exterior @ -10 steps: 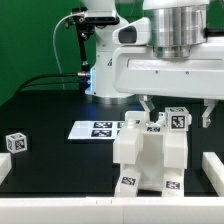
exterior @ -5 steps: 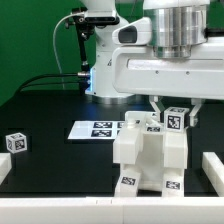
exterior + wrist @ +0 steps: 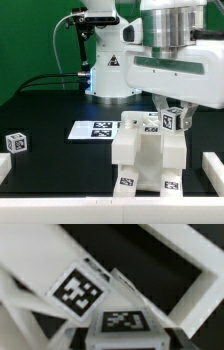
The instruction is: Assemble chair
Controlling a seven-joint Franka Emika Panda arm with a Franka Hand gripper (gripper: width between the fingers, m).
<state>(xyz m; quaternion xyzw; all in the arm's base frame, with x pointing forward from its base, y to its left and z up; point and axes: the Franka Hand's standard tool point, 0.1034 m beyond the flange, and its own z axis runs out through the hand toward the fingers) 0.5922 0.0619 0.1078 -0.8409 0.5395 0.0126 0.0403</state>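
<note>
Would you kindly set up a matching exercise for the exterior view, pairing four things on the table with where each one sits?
Things:
1. small tagged cube
2. marker board
3. chair assembly
4. gripper

Places:
A. flat on the black table, just to the exterior view's left of the white structure
B. alone near the exterior view's left edge
C. at the upper corner of the white structure, on the exterior view's right
D. front and centre, the tallest white thing on the table

Pairs: 1-B, 2-A, 3-D, 4-C
</note>
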